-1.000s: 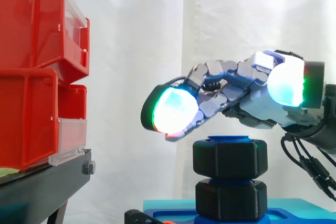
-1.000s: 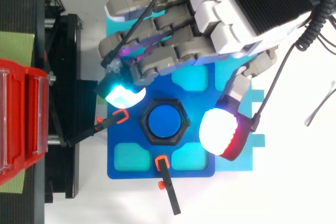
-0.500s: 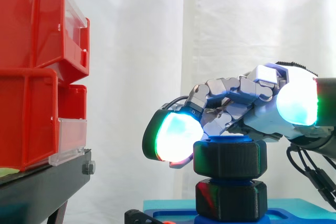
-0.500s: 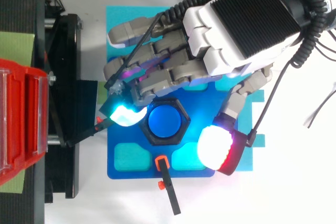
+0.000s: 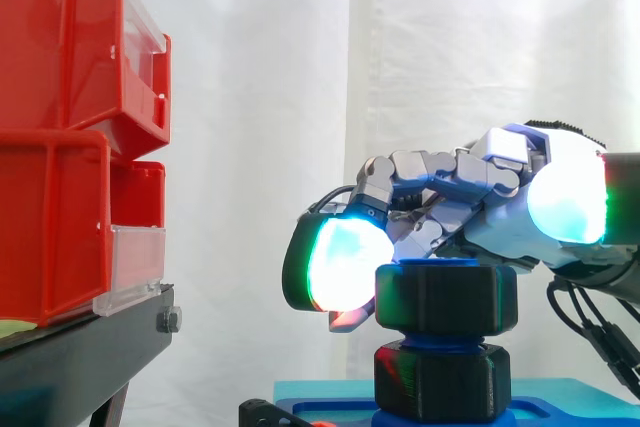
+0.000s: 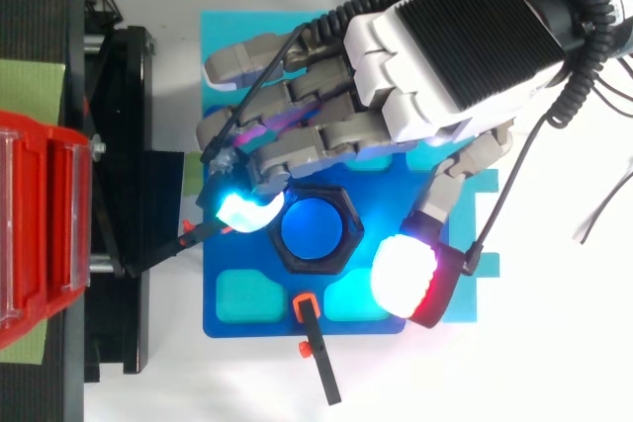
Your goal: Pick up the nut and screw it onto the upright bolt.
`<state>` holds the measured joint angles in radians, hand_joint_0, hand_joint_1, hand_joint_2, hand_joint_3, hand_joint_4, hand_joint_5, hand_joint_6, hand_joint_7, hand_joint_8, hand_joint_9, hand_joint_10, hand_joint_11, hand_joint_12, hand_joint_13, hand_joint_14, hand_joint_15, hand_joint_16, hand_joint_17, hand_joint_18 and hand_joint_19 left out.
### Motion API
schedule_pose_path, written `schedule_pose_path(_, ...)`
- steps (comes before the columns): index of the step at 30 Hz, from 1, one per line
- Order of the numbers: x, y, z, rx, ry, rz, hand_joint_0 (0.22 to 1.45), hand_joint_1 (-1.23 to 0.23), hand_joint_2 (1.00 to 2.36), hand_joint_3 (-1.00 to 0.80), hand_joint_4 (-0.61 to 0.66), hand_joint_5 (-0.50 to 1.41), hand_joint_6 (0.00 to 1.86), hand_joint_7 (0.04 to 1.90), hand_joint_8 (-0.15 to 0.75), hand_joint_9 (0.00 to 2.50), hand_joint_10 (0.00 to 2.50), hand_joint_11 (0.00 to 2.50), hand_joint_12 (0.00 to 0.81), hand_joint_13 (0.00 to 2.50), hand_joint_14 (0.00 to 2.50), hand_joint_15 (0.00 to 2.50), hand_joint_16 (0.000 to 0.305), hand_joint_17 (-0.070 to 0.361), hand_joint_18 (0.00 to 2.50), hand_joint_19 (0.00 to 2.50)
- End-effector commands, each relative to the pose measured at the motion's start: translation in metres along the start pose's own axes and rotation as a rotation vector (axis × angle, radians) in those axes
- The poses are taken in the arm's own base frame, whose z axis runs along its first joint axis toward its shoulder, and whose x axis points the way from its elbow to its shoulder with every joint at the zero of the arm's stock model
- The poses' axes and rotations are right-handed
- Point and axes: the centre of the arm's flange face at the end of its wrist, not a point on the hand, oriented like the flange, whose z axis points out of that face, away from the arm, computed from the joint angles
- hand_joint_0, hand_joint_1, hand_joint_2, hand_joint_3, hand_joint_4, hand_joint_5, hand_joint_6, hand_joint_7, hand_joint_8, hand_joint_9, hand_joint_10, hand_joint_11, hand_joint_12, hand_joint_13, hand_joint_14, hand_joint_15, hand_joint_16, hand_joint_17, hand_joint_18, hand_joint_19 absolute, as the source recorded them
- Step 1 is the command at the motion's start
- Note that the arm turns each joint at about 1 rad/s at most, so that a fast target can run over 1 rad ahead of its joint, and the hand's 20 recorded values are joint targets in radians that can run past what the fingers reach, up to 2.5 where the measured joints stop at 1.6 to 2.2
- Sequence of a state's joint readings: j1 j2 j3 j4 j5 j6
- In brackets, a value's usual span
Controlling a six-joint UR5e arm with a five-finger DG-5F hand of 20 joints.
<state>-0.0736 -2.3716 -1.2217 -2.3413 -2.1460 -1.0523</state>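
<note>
Top view is showing the hand (image 6: 455, 46) closing in on the black nut (image 5: 447, 297), with a cyan fingertip (image 6: 242, 210) beside it and the thumb still clear of it. The nut is sitting atop the upright blue bolt (image 6: 312, 227), mid-plate on the blue plate (image 6: 262, 325).

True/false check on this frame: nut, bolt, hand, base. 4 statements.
1. The upper nut sits on the blue bolt, above a lower nut. True.
2. The upper nut lies in one of the red bins. False: the bins stand off to the side and the nut is on the bolt.
3. The hand has its fingers closing in on the upper nut, with a glowing pad beside it. True.
4. The bolt stands on a red base. False: it stands on a blue base.
</note>
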Motion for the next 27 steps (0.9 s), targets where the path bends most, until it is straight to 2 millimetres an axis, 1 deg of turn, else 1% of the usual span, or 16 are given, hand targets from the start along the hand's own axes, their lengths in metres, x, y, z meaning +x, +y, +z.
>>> schedule_pose_path(1,-0.003,-0.003,-0.002,0.003,-0.006,-0.005,0.48,-0.21,1.00,-0.50,0.21,-0.09,0.50,1.38,0.307,0.76,0.00,0.00,0.306,0.49,0.00,0.00,0.029,0.066,0.15,0.00)
schedule_pose_path(11,-0.007,-0.008,-0.007,0.004,-0.019,-0.016,0.49,-0.22,1.00,-0.50,0.22,-0.07,0.50,1.53,0.312,0.80,0.00,0.00,0.301,0.51,0.00,0.00,0.028,0.062,0.19,0.00)
schedule_pose_path(12,-0.008,-0.009,-0.007,0.004,-0.019,-0.017,0.49,-0.22,1.00,-0.50,0.23,-0.06,0.50,1.54,0.314,0.81,0.00,0.00,0.299,0.52,0.00,0.00,0.027,0.062,0.20,0.00)
schedule_pose_path(15,-0.009,-0.010,-0.009,0.005,-0.019,-0.018,0.49,-0.23,1.00,-0.50,0.25,-0.05,0.57,1.42,0.313,0.84,0.00,0.00,0.289,0.55,0.00,0.00,0.026,0.059,0.23,0.00)
schedule_pose_path(20,-0.010,-0.013,-0.012,0.010,-0.020,-0.020,0.50,-0.24,1.00,-0.50,0.20,-0.02,0.62,1.31,0.310,0.93,0.00,0.00,0.274,0.59,0.00,0.00,0.024,0.054,0.28,0.00)
schedule_pose_path(23,-0.012,-0.016,-0.014,0.013,-0.020,-0.021,0.50,-0.24,1.00,-0.50,0.19,-0.01,0.68,1.20,0.288,1.04,0.00,0.00,0.255,0.67,0.00,0.00,0.021,0.047,0.36,0.00)
schedule_pose_path(24,-0.012,-0.016,-0.014,0.013,-0.020,-0.021,0.50,-0.24,1.00,-0.50,0.18,-0.01,0.69,1.18,0.289,1.07,0.00,0.00,0.250,0.69,0.00,0.00,0.021,0.046,0.39,0.00)
schedule_pose_path(27,-0.012,-0.016,-0.014,0.013,-0.020,-0.021,0.50,-0.25,1.00,-0.50,0.15,0.01,0.71,1.13,0.252,1.20,0.00,0.00,0.220,0.79,0.00,0.00,0.018,0.041,0.49,0.00)
